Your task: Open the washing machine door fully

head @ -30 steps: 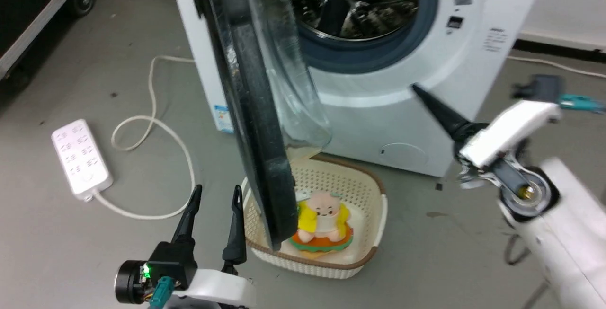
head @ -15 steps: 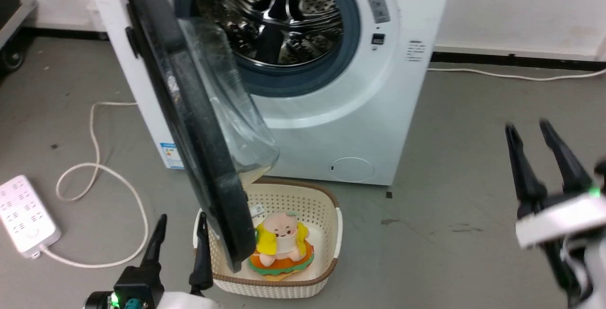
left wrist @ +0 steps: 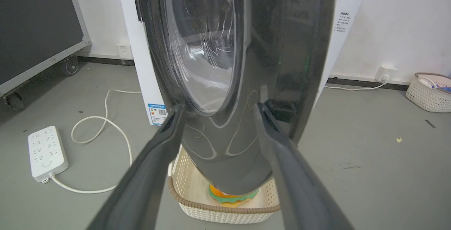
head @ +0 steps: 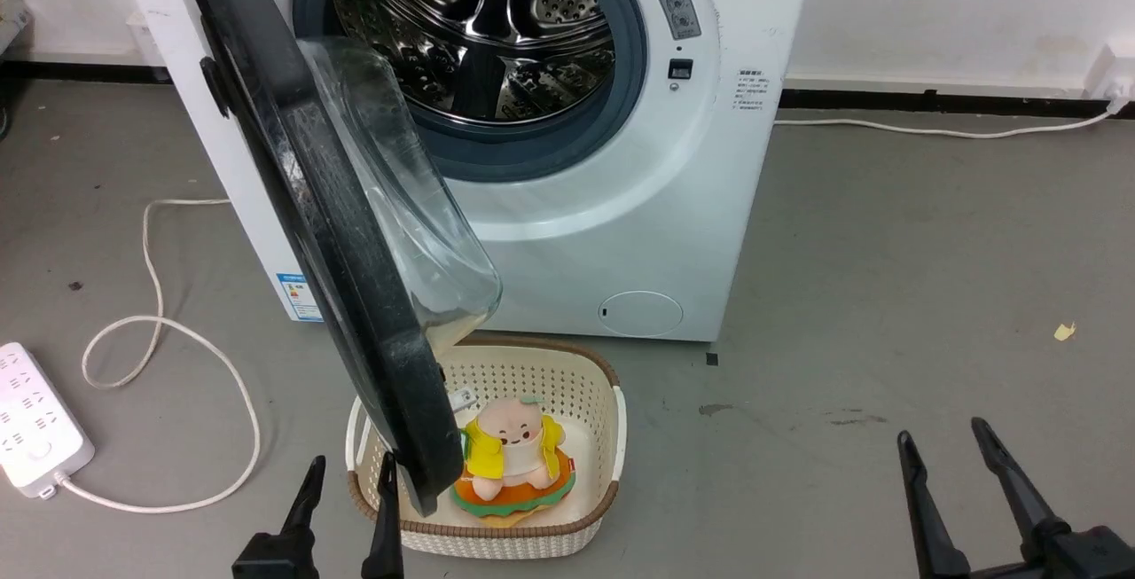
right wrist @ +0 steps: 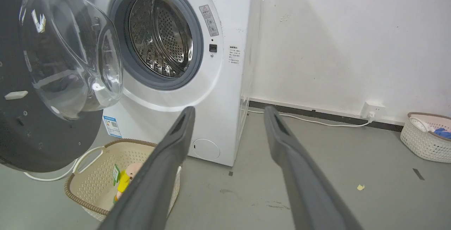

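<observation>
The washing machine door (head: 355,322) stands swung out at the left of the steel drum (head: 479,38), its lower edge over a cream basket (head: 612,419), with the left gripper (head: 351,464) spread and empty just beside that edge, perhaps touching it, and the right gripper (head: 942,431) likewise spread, empty, well apart.

The washing machine door (head: 332,277) stands swung out to the left of the drum (head: 479,29), hinged at the washing machine's (head: 621,233) left edge. A basket (head: 532,377) sits on the floor in front of the machine, below the door's lower edge, with a plush toy (head: 510,455) in it. A power strip (head: 31,424) lies on the floor far left. The left gripper (head: 352,459) is near the door's lower edge, and the right gripper (head: 940,430) is well apart to the right.
</observation>
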Tool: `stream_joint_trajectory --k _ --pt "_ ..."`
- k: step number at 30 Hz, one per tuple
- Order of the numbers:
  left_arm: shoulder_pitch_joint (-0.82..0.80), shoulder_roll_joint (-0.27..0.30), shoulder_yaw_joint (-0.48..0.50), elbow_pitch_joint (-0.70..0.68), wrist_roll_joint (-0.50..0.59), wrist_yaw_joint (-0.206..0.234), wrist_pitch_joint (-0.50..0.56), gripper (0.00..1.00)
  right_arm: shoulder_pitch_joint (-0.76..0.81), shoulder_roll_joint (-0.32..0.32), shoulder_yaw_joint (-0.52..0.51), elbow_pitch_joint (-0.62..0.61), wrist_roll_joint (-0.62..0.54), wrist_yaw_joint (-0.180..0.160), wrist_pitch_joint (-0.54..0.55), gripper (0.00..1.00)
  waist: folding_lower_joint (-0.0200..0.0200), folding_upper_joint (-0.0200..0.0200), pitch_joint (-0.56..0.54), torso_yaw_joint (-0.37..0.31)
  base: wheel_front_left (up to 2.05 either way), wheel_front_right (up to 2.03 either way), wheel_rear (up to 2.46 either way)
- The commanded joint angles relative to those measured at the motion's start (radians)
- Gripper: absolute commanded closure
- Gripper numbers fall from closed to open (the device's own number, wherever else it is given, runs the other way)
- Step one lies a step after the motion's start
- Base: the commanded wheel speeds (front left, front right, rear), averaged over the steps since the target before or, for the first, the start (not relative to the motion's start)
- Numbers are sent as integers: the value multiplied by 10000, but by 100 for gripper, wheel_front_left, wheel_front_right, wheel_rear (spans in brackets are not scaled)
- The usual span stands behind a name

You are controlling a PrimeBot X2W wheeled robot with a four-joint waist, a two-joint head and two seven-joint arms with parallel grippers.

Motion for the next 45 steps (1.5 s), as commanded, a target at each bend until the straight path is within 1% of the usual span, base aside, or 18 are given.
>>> stream_joint_trajectory --k 1,5,6,7,11,14,16,20,23,26,28,31,35,38,39,42,45 --pt "40 10 10 45 -25 -36 -54 0 147 71 19 -50 -1 8 -39 0 0 0 4 5 0 0 0" --pt "-68 15 -32 47 23 -44 -54 0 128 76 19 19 51 8 -42 0 0 0 1 17 0 0 0" --pt "-89 41 -70 30 62 -79 -54 77 113 76 21 25 81 8 -42 0 0 0 -3 18 0 0 0" --pt "-110 59 -81 -24 112 -78 -54 100 101 77 32 22 104 8 -43 0 0 0 -10 18 0 0 0" --pt "-119 98 -4 -265 258 21 -55 100 73 78 89 -15 248 8 -43 0 0 0 -5 19 0 0 0" --pt "-187 57 299 -470 53 122 -55 100 63 78 86 -6 362 8 -44 0 0 0 14 27 0 0 0" --pt "-336 56 534 -867 63 230 -55 100 51 78 63 34 401 8 -44 0 0 0 31 34 0 0 0" --pt "-865 30 1231 -2062 -90 436 -55 100 3 79 72 65 485 8 -44 0 0 0 77 39 0 0 0" --pt "-1475 139 1754 -3021 -153 446 -55 100 -42 79 99 96 539 8 -44 0 0 0 92 13 0 0 0" --pt "-2114 272 2017 -4115 -18 483 -55 100 -92 79 150 158 604 8 -45 0 0 0 80 -33 0 0 0" --pt "-2492 382 2005 -4860 199 500 -55 100 -138 79 177 188 689 8 -45 0 0 0 93 -80 0 0 0" --pt "-2889 442 1750 -5651 421 487 78 100 -206 79 184 240 763 8 -45 0 0 0 116 -149 0 0 0" --pt "-3136 442 1180 -6194 603 382 868 100 -288 79 133 259 846 8 -45 0 0 0 179 -235 0 0 0" --pt "-2962 364 472 -6196 644 189 1885 100 -336 79 115 250 874 8 -45 0 0 0 247 -271 0 0 0" --pt "-2654 218 -264 -6092 581 66 2708 100 -376 79 64 251 920 8 -45 0 0 0 332 -273 0 0 0" --pt "-2223 79 -998 -5791 527 32 3333 100 -407 79 -1 326 1112 8 -45 0 0 0 389 -260 0 0 0" --pt "-1830 -44 -1582 -5233 314 93 3825 100 -453 79 -12 365 1172 8 -45 0 0 0 442 -243 0 0 0"
